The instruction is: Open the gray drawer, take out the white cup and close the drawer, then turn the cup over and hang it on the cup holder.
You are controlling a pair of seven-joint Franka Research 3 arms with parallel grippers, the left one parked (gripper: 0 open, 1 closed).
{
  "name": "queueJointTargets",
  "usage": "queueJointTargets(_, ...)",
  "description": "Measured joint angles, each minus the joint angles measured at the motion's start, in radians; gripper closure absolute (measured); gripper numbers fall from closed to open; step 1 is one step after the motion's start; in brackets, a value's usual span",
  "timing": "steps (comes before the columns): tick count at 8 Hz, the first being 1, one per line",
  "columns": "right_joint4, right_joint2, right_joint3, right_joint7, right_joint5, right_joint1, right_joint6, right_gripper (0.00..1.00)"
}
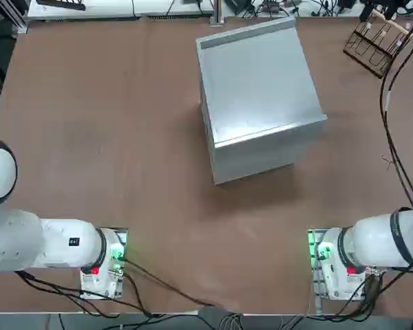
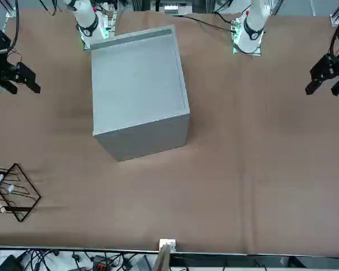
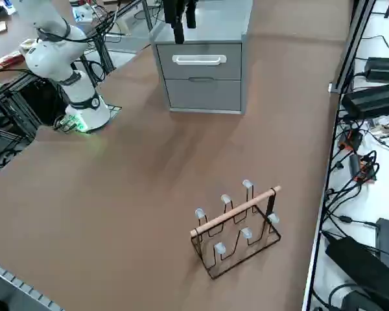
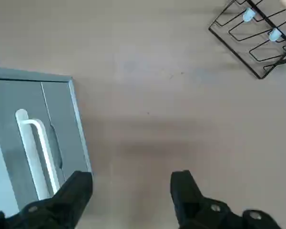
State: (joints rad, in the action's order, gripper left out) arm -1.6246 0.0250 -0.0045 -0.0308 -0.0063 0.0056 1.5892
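Plainly, our right pincer (image 4: 131, 191) stands wide apart and empty, hanging above bare brown surface (image 4: 152, 95) with nothing between its fingers (image 4: 76, 188). In the right side view we see it as a dark shape (image 3: 179, 16) in front of the top of the cabinet (image 3: 207, 65), well above the surface.

Moving outward, the nearest thing is the gray drawer (image 3: 200, 61), shut flush in the cabinet front, with its pale bar handle (image 3: 199, 60) running across the panel. The wrist view shows that same handle (image 4: 35, 152) just beside one finger, off to the side rather than between the two. A second, lower drawer front (image 3: 203, 94) sits under it.

We cannot see the white cup anywhere; we judge it lies inside the closed drawer. The cup holder (image 3: 236, 227) stands well apart from the cabinet, near the surface's edge on the robot's right, its pegs bare.

So we judge the task is at its very first step: opening the drawer. The next move calls for bringing the pincer down and across until the bar sits between the fingers, closing on it, then pulling straight out along the drawer's slide so the tray does not bind.
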Motion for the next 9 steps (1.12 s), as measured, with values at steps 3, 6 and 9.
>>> queueJointTargets(3,0.000,-0.003,0.001,0.000,0.003,0.003,0.001,0.00)
queueJointTargets(6,-0.009,-0.022,0.000,0.002,0.138,0.003,0.013,0.00)
queueJointTargets(9,-0.209,-0.023,0.004,-0.001,0.202,0.047,0.235,0.00)
